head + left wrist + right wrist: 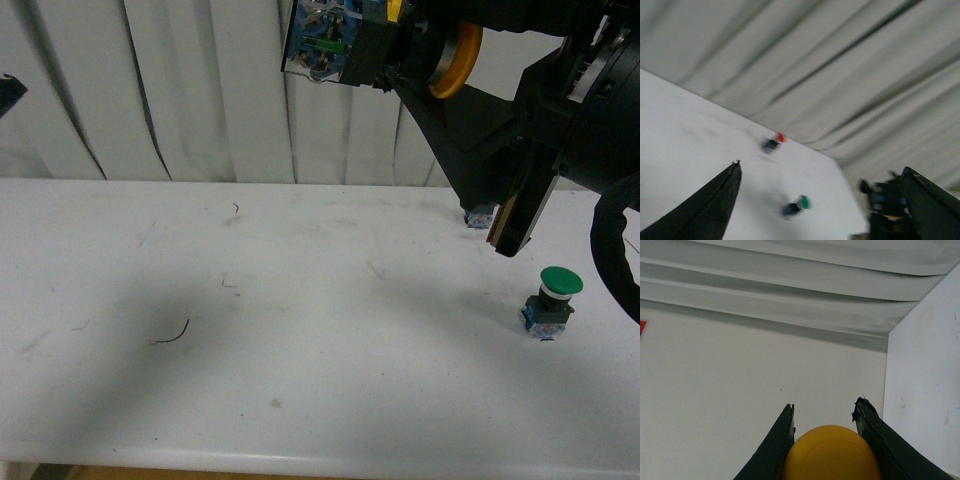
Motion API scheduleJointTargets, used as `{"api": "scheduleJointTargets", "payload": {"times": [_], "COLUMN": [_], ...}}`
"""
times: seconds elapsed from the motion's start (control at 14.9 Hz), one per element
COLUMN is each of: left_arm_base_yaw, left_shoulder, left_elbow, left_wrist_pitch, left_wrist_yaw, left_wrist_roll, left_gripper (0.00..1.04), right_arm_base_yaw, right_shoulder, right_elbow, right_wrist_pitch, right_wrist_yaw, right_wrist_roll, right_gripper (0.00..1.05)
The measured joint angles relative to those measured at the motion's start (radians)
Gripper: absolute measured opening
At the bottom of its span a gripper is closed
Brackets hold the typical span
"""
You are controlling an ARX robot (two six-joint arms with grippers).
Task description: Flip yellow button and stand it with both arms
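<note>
My right gripper (402, 62) is raised high at the upper right of the front view, shut on the yellow button (456, 58). The button lies sideways in the air, with its blue-black contact block (322, 40) pointing left. In the right wrist view the yellow cap (832, 456) fills the gap between the two black fingers (775, 450). My left gripper (820, 170) is open and empty. In its blurred wrist view the held button's block (887, 202) shows near the finger (927, 205) at the right. In the front view only a black tip (9, 92) shows at the far left edge.
A green-capped button (549, 301) stands on the white table (300, 300) at the right; it also shows in the left wrist view (795, 206). A red-capped button (773, 143) lies further back; only its base (481, 215) shows behind my right arm. A pleated curtain hangs behind the table.
</note>
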Motion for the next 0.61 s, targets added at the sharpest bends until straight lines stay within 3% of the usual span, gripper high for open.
{"api": "scheduleJointTargets", "payload": {"times": [0.13, 0.2, 0.34, 0.54, 0.61], "left_arm_base_yaw": [-0.044, -0.027, 0.040, 0.049, 0.049], "left_shoulder": [-0.192, -0.250, -0.319, -0.426, -0.465], "left_elbow": [-0.074, -0.116, -0.159, -0.223, -0.240], "left_wrist_pitch": [-0.235, -0.247, -0.262, -0.311, -0.334], "left_wrist_yaw": [-0.393, -0.505, -0.459, -0.452, -0.453], "left_wrist_roll": [0.381, 0.567, 0.758, 0.824, 0.832], "left_gripper": [0.74, 0.61, 0.37, 0.01, 0.02], "right_arm_base_yaw": [0.000, 0.000, -0.001, -0.006, -0.006], "right_shoulder": [0.005, 0.011, 0.013, 0.019, 0.023], "right_elbow": [0.000, -0.001, -0.001, -0.005, -0.010], "right_wrist_pitch": [0.002, 0.001, 0.001, 0.003, 0.003], "right_wrist_yaw": [0.003, 0.003, 0.006, 0.008, 0.008], "right_wrist_roll": [0.000, 0.000, 0.000, 0.000, 0.000], "right_gripper": [0.35, 0.35, 0.35, 0.35, 0.34]}}
